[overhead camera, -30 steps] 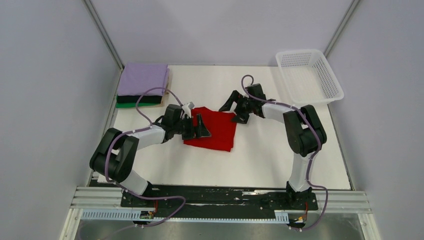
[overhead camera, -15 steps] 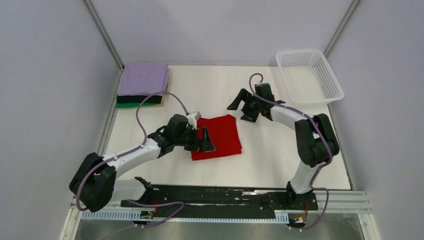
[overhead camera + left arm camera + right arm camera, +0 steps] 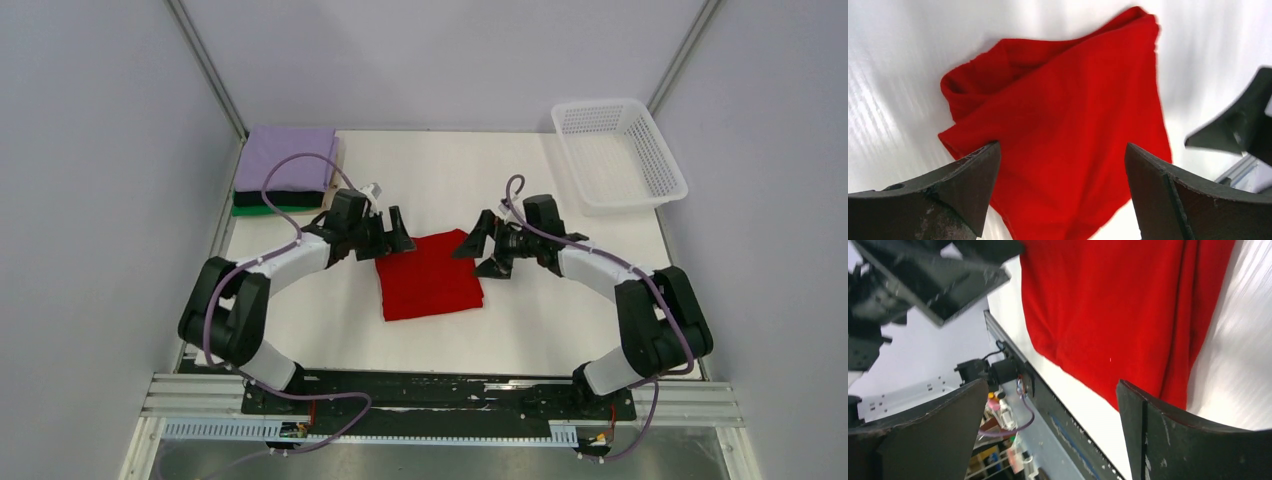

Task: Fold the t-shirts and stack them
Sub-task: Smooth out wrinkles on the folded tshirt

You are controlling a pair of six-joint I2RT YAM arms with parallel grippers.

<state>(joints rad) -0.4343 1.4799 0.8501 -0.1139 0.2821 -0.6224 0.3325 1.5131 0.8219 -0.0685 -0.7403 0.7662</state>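
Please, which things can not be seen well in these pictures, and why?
Top view: the black t-shirt and green t-shirt show only edges under the lavender t-shirt.
Left wrist view: fingers of the left gripper cover the near edge of the red t-shirt.
Right wrist view: the picture's top edge cuts the red t-shirt; the left gripper is blurred.

red t-shirt (image 3: 430, 277): lies closer to the near edge of the bench (image 3: 560, 320) and a little further right than a second ago; turned slightly.
left claw (image 3: 393, 233): was over the shirt's left half; now drawn back to its far-left corner, off the cloth, jaws apart.
right claw (image 3: 486, 253): was away on the far side half a second ago; now just beside the shirt's right edge, jaws apart.
left arm (image 3: 270, 265): no longer stretched low; elbow folded back.
right arm (image 3: 610, 275): elbow swung further right and nearer.
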